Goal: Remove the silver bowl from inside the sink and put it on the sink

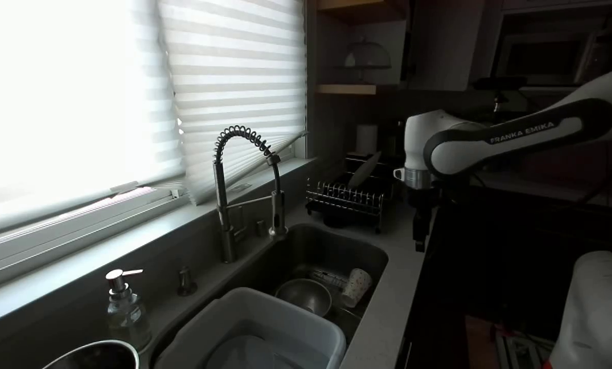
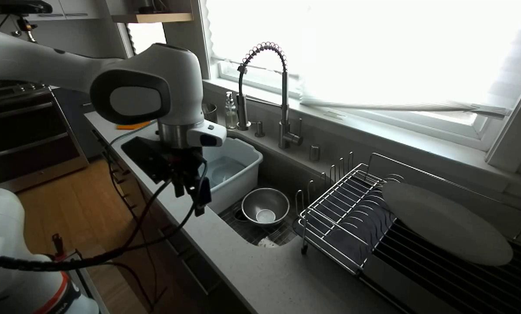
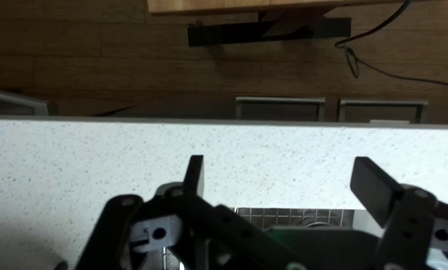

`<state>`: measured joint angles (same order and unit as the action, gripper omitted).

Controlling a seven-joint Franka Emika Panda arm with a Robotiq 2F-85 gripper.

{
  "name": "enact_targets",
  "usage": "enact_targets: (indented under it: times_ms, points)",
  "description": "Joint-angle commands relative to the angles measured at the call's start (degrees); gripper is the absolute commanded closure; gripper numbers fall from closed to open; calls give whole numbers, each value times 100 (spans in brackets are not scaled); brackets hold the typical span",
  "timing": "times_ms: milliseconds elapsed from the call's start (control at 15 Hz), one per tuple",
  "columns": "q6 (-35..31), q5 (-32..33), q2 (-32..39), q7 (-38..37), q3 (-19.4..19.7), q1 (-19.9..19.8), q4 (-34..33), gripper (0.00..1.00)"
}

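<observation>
Near in an exterior view, a pale tub (image 1: 285, 328) partly hides the silver bowl (image 1: 307, 296), inside the sink (image 1: 331, 246) and left of a speckled cup (image 1: 357, 287). The arm (image 1: 515, 136) at right reads "FRANKA EMIKA". The wrist view best shows the gripper (image 3: 279, 160), spread wide above the counter (image 3: 77, 161). Farther stands a dish rack (image 1: 342, 207).

- Your work surface is a pale, speckled countertop (image 3: 265, 165); you see its straight front edge in the wrist view.
- The sink (image 1: 344, 251) is set into it.
- You have a wire dish rack (image 2: 347, 231) standing on it, beside the sink's end.
- Behind the sink stand your faucet (image 1: 220, 189) and soap dispenser (image 1: 127, 315).
- An orange thing (image 2: 133, 126) lies on it, partly hidden.
</observation>
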<state>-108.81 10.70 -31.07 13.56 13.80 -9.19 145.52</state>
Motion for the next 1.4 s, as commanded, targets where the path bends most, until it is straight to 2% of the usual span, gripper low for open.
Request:
enact_targets:
  times_ms: [0, 67, 333, 600, 667, 733, 933, 1200, 1333]
  points:
    - [-1474, 262, 1399, -47, 44, -28, -309, 0]
    - [-2062, 279, 1714, 4, 40, -13, -331, 0]
    - [-3350, -303, 3157, 543, 41, 96, -697, 0]
    - [-3752, -1229, 4267, 1546, -290, -51, -1393, 0]
    - [-3850, -1272, 4455, 1551, -383, -115, -1551, 0]
    - [-3744, -956, 3961, 1211, -350, -101, -1136, 0]
    - [-3804, -1050, 4402, 1292, -472, -160, -1507, 0]
    - [-3805, -1052, 4431, 1306, -477, -183, -1550, 0]
    - [-4292, -1140, 4679, 1194, -518, -218, -1622, 0]
